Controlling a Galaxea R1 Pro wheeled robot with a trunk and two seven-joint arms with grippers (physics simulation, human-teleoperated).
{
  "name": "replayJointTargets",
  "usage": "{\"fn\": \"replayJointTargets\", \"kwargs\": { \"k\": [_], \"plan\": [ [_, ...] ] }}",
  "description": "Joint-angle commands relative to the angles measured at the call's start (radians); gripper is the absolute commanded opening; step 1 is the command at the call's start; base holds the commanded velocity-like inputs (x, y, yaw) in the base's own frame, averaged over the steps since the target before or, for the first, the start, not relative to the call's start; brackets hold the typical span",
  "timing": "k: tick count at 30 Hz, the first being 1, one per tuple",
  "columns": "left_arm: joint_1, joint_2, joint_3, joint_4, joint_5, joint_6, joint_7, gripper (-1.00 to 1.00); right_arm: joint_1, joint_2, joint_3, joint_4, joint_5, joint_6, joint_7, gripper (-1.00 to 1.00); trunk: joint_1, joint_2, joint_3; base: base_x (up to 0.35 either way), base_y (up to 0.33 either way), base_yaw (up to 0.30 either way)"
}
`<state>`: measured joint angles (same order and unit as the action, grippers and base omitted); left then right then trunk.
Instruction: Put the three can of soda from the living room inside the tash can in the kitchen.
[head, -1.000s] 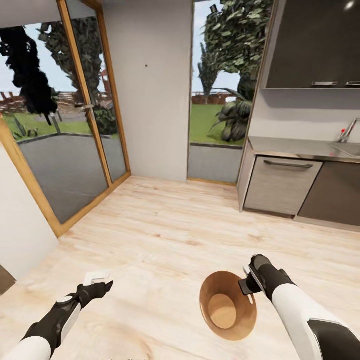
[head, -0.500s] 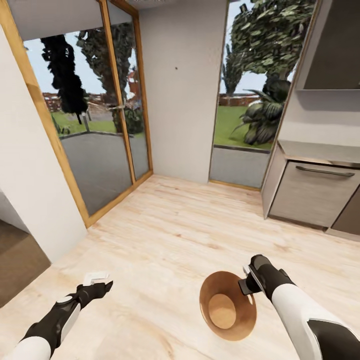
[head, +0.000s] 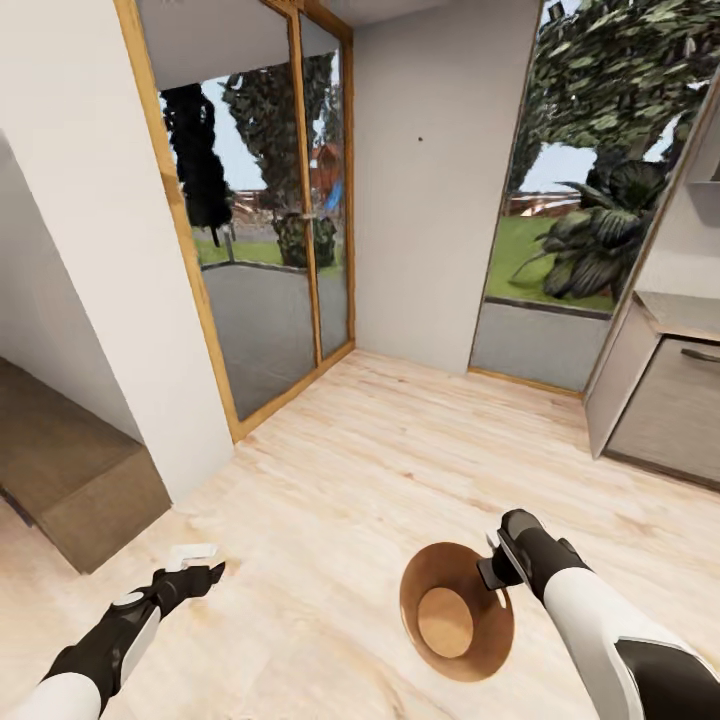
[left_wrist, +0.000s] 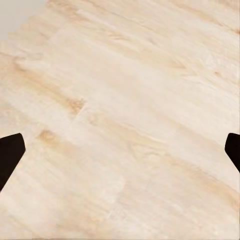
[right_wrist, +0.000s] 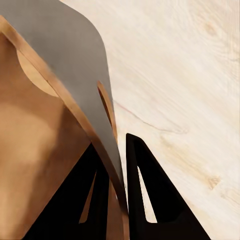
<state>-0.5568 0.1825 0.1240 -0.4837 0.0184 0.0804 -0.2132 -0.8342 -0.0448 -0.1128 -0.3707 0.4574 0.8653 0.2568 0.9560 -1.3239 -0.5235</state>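
The trash can, grey outside and tan inside, hangs low at the front right above the pale wood floor. Its mouth faces up and its bare bottom shows. My right gripper is shut on its rim. In the right wrist view the two black fingers pinch the rim of the trash can just below the slot handle. My left gripper is open at the front left with nothing in it, and its fingertips stand wide apart over the floor. The soda cans are out of view.
Wood-framed glass doors stand ahead on the left, beside a white wall corner and a brown step. A grey kitchen cabinet is at the right, with a tall window next to it. Pale wood floor lies ahead.
The whole view has swung left: the doors and cabinet have slid right in the picture and the brown step has come in. Both arms and the trash can keep their places.
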Motion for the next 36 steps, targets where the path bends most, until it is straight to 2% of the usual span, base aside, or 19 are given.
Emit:
{"fn": "replayJointTargets", "kwargs": {
  "k": [1,27,32,36],
  "plan": [
    [0.0,0.0,0.0,0.0,0.0,0.0,0.0,1.0,0.0,0.0,-0.002,0.0,-0.013,0.001,0.004,-1.0,0.0,0.0,0.001,0.0,0.278,0.257],
    [0.0,-0.003,-0.001,0.0,0.0,-0.001,0.0,1.0,0.001,0.009,-0.001,0.004,-0.013,0.001,0.002,-1.0,0.0,0.0,0.013,0.0,0.278,0.257],
    [0.0,-0.004,-0.001,0.0,0.0,-0.001,0.0,1.0,0.002,0.01,-0.002,0.005,-0.014,-0.005,0.007,-1.0,0.0,0.0,0.014,0.0,0.278,0.121],
    [0.0,-0.004,-0.001,0.0,0.0,-0.001,0.0,1.0,0.013,0.01,-0.001,0.009,-0.014,-0.047,0.013,-1.0,0.0,0.0,0.014,0.0,0.278,0.02]
  ]
}}
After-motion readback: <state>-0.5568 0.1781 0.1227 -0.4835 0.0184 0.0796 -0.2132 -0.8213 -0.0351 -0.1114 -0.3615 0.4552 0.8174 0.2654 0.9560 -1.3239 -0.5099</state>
